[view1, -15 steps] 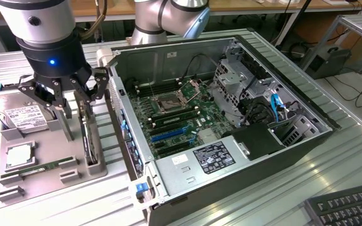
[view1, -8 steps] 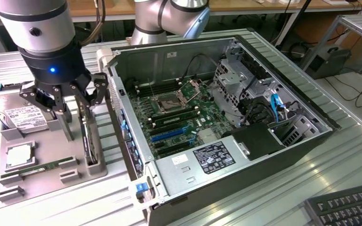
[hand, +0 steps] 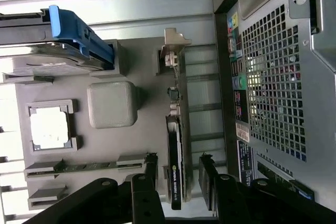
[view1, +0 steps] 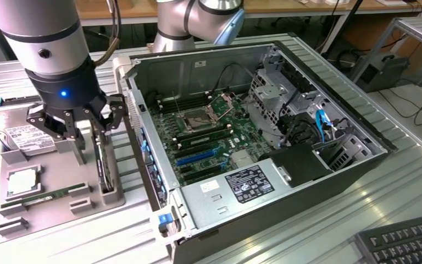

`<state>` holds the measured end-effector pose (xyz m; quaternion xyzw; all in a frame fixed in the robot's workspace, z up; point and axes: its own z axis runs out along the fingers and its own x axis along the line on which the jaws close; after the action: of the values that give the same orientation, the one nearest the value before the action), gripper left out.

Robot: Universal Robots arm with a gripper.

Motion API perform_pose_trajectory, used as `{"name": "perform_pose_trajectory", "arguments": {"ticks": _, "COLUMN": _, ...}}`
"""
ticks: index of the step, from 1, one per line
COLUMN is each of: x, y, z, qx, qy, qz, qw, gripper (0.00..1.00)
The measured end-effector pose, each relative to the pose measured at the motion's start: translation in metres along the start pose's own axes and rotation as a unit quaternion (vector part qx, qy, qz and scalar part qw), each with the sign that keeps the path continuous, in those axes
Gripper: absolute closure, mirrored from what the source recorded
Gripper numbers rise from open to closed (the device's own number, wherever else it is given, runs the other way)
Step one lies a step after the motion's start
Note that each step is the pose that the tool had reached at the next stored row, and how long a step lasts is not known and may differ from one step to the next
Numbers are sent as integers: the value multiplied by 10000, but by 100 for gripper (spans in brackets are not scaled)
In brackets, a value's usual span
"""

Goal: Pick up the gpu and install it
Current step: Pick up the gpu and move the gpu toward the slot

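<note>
In wrist view, hand [hand: 177, 157] astride gpu [hand: 175, 174]

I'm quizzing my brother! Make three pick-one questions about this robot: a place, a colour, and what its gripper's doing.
1. Where's the gpu? A in the case B on edge in the grey tray C on the keyboard
2. The small glowing light is: A red B green C blue
3. The gripper is: A open around the gpu B shut on the hard drive C shut, empty
Answers: B, it stands in a tray slot; C, it glows blue; A, gaps show beside the card.
</note>
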<state>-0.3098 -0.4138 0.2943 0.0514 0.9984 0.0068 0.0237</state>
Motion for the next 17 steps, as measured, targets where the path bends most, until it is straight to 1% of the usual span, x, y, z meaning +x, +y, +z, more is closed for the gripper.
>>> {"name": "perform_pose_trajectory", "arguments": {"ticks": 5, "x": 5, "y": -2, "z": 108, "qx": -1, "qy": -6, "qz": 0, "qw": 10000, "gripper": 55}}
{"name": "perform_pose_trajectory", "arguments": {"ticks": 14, "x": 12, "y": -1, "z": 252, "qx": -2, "qy": -9, "qz": 0, "qw": 10000, "gripper": 55}}
{"name": "perform_pose_trajectory", "arguments": {"ticks": 17, "x": 15, "y": -1, "z": 290, "qx": -10, "qy": -8, "qz": 8, "qw": 10000, "gripper": 55}}
